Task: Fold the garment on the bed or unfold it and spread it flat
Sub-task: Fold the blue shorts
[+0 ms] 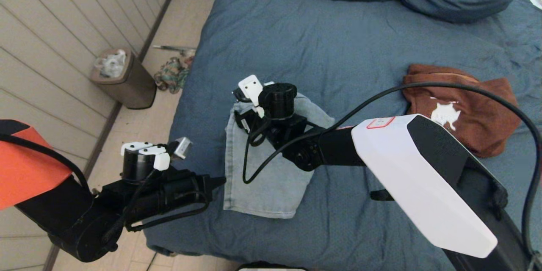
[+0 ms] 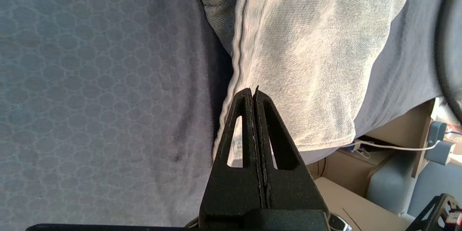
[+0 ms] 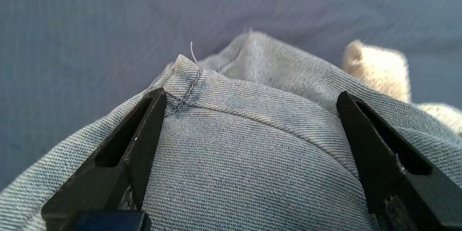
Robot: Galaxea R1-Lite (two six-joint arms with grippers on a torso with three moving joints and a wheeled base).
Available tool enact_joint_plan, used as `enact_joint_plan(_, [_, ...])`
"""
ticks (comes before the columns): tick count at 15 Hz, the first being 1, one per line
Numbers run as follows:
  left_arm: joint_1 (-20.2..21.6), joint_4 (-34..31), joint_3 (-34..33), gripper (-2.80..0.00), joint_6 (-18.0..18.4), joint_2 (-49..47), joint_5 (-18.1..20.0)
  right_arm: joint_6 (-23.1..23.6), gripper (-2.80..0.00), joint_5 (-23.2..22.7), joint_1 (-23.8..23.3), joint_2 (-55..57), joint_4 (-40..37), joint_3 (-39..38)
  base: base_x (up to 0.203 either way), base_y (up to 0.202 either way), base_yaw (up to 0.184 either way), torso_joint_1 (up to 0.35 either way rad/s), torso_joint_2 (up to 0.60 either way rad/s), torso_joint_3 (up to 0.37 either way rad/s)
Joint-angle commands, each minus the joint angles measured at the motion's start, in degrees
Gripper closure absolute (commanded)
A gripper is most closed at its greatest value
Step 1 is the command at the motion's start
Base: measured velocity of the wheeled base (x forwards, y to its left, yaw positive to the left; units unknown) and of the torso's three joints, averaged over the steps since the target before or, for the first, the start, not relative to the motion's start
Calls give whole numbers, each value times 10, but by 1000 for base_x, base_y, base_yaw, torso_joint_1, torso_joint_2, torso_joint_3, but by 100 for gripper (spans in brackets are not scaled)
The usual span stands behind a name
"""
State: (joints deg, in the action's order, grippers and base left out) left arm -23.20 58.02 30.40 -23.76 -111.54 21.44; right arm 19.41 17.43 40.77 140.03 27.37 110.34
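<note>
From my head camera, the bed fills most of what lies before me, covered in wrinkled slate-blue fabric with matching bedding piled at its far end. A folded pair of light blue jeans lies on it near the edge on my left side. My right gripper is down over the far end of those jeans, my arm reaching across the bed. My left gripper hangs at the bed's edge, just beside the jeans' near left side. A crumpled brown garment with a white print lies well apart on my right. On the floor by the wall stand a small waste bin and a heap of cords.

In my left wrist view, my left gripper has its jaws pressed together with nothing between them, the tips over the seamed edge of the jeans.

In my right wrist view, my right gripper has its jaws spread wide, one on each side of a raised hump of denim and gripping nothing. Something pale and fuzzy lies beyond the fold; I cannot tell what it is.
</note>
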Motion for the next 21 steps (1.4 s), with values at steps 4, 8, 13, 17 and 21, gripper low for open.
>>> enact_joint_plan(4, [0, 4, -1, 0, -1, -1, 2, 1, 0, 2, -13, 8, -7, -3, 0, 0, 0, 0, 0, 0])
enact_joint_plan(8, [0, 4, -2, 0, 0, -2, 2, 0, 0, 13, -48, 3, -13, 3, 0, 0, 0, 0, 0, 0])
enact_joint_plan(13, [-1, 11, -10, 0, 2, 14, 1, 1, 0, 37, -76, -33, -13, 16, 0, 0, 0, 0, 0, 0])
enact_joint_plan(17, [-7, 12, -10, 0, 2, 15, 1, 1, 0, 66, -86, -65, -11, 15, 0, 0, 0, 0, 0, 0])
enact_joint_plan(21, [-7, 12, -11, 0, 2, 15, 1, 1, 0, 67, -104, -66, -12, 16, 0, 0, 0, 0, 0, 0])
